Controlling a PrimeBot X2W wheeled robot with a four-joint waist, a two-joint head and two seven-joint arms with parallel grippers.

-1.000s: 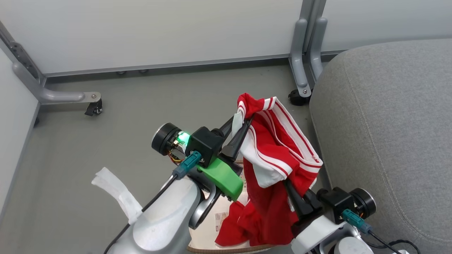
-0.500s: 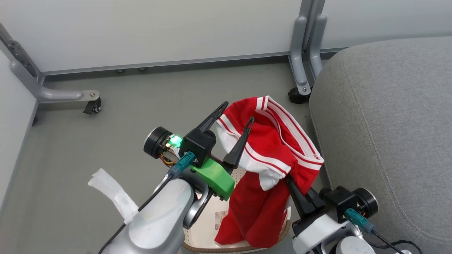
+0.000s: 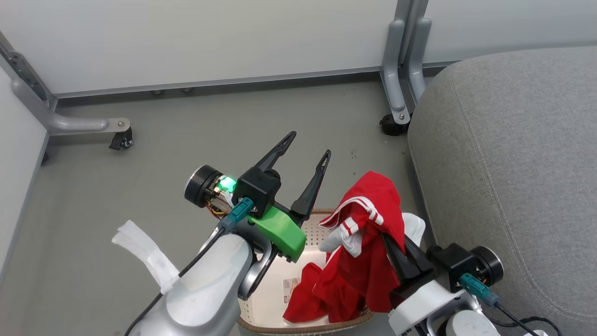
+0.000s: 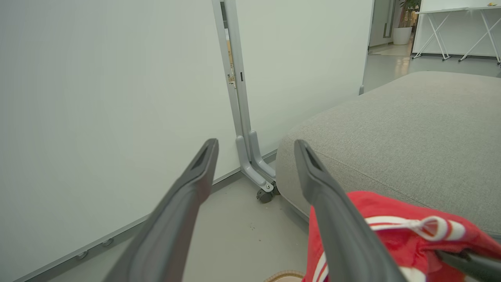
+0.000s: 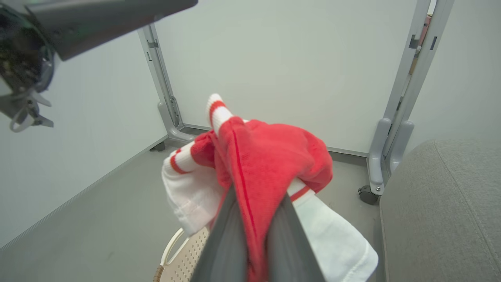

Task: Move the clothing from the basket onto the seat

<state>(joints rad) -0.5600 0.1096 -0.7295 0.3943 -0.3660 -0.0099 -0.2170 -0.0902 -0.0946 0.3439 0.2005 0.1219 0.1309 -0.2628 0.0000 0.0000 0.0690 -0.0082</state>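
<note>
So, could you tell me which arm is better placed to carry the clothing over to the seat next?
Right. The right gripper is shut on the clothing and sits close beside the seat; the left gripper stands open, empty, and farther from it.

Grey floor point(image 3: 210, 130), white partition panels point(image 3: 210, 37), metal legs point(image 3: 402, 70) w/ castors point(image 3: 391, 125)

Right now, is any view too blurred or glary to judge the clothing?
Head view: even light, sharp, no glare on the clothing. Left wrist view: the left tool looks soft up close, seat sharp. Right wrist view: partition posts splay from lens distortion.
</note>
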